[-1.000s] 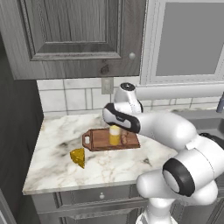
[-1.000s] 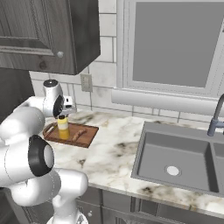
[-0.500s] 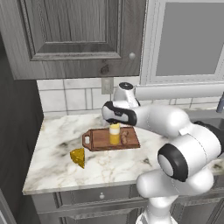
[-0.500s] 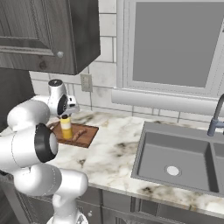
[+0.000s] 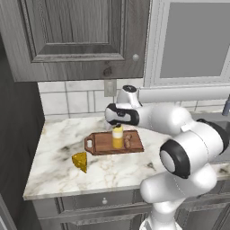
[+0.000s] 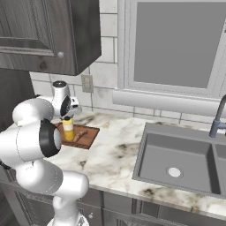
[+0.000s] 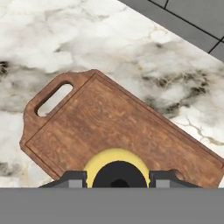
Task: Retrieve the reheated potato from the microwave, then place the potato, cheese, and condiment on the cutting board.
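Over the last second my arm has swung in closer, and my claw [image 7: 116,180] has carried the condiment [image 5: 117,137] down onto the cutting board [image 5: 104,143]; it stands upright, my fingers still narrowed around it. The potato [image 5: 128,141] lies just at its 3 o'clock on the board. The cheese [image 5: 80,161] waits on the tabletop [image 5: 54,148], toward 7 o'clock, so that comes next once I let go.
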Available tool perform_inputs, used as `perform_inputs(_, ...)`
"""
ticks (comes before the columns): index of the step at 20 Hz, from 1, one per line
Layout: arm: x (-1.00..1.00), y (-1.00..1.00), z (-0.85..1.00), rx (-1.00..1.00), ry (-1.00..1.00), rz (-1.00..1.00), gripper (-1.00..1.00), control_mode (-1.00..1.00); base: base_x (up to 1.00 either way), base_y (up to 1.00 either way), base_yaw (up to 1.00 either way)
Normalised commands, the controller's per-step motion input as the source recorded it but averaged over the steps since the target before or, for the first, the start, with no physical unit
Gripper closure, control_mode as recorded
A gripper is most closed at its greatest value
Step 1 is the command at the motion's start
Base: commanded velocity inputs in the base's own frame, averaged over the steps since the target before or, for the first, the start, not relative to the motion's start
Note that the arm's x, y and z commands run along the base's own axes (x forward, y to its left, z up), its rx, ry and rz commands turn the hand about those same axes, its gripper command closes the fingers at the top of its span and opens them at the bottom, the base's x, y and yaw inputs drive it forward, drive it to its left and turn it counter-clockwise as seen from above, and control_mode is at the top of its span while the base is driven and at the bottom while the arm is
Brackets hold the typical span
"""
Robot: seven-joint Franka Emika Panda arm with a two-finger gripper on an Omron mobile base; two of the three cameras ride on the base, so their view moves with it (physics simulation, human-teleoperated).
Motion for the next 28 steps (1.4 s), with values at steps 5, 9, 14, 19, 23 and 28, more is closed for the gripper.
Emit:
perform_inputs(5, 0.19, 0.00, -0.07, 0.00, -0.07, 0.04, 1.00, -1.00, 0.00, 0.00, 0.00)
perform_inputs(9, 0.03, 0.00, -0.21, 0.00, -0.02, 0.05, 1.00, -1.00, 0.00, 0.00, 0.00)
perform_inputs(14, -0.01, 0.00, -0.34, 0.00, 0.00, 0.07, 1.00, -1.00, 0.00, 0.00, 0.00)
perform_inputs(19, -0.03, 0.00, -0.32, 0.00, -0.01, 0.09, 1.00, -1.00, 0.00, 0.00, 0.00)
perform_inputs(23, -0.21, -0.01, -0.25, 0.00, -0.01, 0.07, -1.00, -1.00, 0.00, 0.00, 0.00)
perform_inputs(28, -0.27, -0.09, -0.06, 0.00, -0.03, 0.02, -1.00, -1.00, 0.00, 0.00, 0.00)
